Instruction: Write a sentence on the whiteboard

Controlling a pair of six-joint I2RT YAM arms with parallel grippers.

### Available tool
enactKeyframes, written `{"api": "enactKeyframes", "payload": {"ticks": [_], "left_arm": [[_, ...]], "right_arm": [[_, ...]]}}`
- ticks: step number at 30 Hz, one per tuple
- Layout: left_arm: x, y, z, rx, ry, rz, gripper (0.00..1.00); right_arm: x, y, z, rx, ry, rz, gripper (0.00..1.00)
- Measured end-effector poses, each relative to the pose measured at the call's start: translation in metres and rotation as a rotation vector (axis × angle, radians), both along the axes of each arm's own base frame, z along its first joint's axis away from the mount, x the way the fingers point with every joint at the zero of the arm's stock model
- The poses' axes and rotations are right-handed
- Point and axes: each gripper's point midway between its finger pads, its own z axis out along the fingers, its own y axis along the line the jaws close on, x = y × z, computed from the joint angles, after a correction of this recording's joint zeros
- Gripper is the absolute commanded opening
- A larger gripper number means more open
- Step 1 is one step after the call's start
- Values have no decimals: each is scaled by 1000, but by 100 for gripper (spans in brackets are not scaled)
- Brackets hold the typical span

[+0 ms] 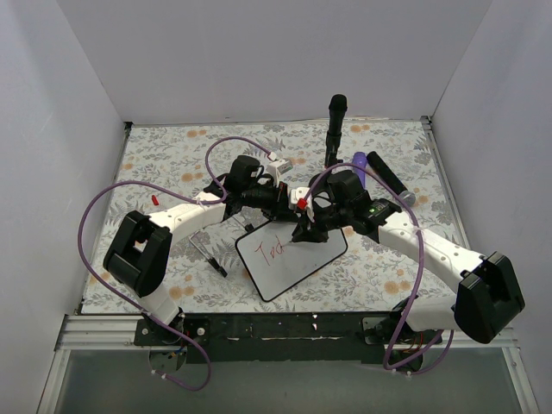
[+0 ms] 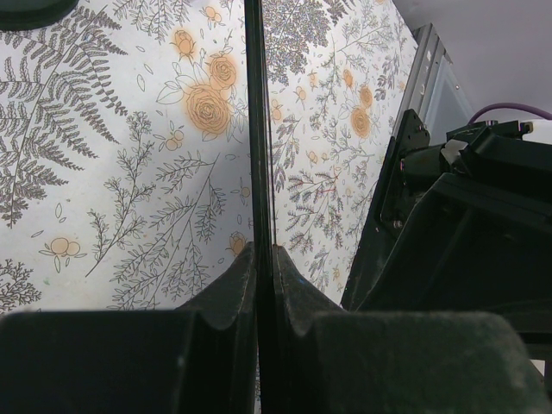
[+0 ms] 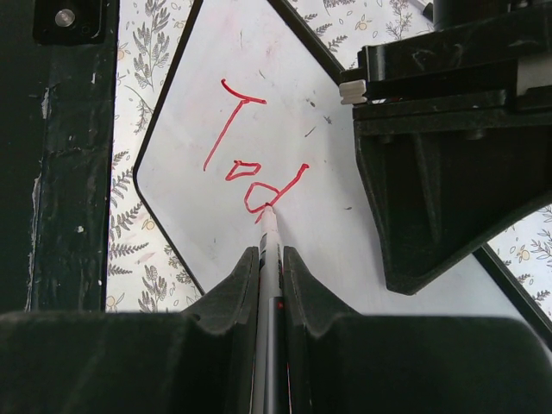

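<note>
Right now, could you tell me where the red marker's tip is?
In the right wrist view, the red marker, clamped in the right gripper, has its tip on the whiteboard, at the last letter of the red "Tod".

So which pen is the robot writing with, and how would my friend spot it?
Find the flowery tablecloth, then the whiteboard near its front edge, with red letters on it. The marker is the thin pale stick pinched in the right gripper, its tip at the last red letter; the dark sticks sit behind the board, unheld.
</note>
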Motion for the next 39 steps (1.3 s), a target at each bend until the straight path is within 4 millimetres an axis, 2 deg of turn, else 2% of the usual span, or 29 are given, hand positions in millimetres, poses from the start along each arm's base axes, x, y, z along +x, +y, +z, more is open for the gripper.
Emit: {"api": "enactKeyframes", "payload": {"ticks": [12,19,25,28,34,39], "left_arm": [[-1,0,0,0,0,-3,0],[-1,0,0,0,-1,-5,0],[-1,0,0,0,-1,-8,0],[-2,0,0,-1,0,-11,0],[-3,0,0,-1,2,-17,0],[-4,0,0,-2,3,-20,0]], "right_arm": [[-1,-1,-2,-5,-5,0,1],[-6,-8,-12,-29,2,4,1],[-6,-11,-13,-31,5,3,1],[-3,-14,-9,-22,11,-6,1],[4,-12,14,28,-23,-8,1],[6,-11,15,34,-25,-13,1]]}}
